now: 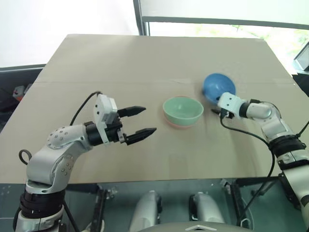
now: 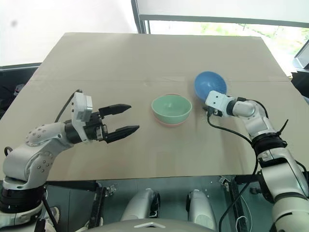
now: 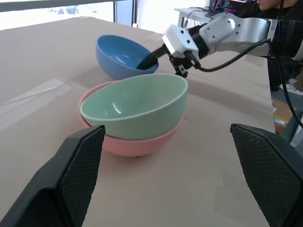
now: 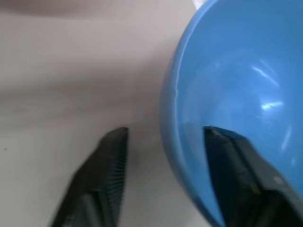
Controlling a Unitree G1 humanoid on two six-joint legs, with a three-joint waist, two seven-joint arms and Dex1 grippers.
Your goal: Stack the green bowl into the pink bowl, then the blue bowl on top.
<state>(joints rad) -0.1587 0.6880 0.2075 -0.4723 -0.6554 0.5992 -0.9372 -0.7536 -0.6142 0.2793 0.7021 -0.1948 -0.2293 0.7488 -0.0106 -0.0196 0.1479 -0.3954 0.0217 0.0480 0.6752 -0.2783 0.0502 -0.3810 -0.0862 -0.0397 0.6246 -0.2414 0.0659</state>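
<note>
Astride blue bowl (image 1: 218, 87) rim, right gripper (image 4: 165, 137), seemingly unclamped

mint-green bowl (image 1: 182, 109), salmon-pink bowl (image 3: 137, 142), sky-blue bowl (image 1: 218, 86)

Blue bowl (image 4: 236, 94) close up, on the tan table (image 4: 71, 71). Right gripper (image 4: 165, 135) straddles its rim: one finger (image 4: 102, 184) outside on the table side, the other inside the bowl (not yet pinched on the wall). Light glints on the bowl's inner surface.
</note>
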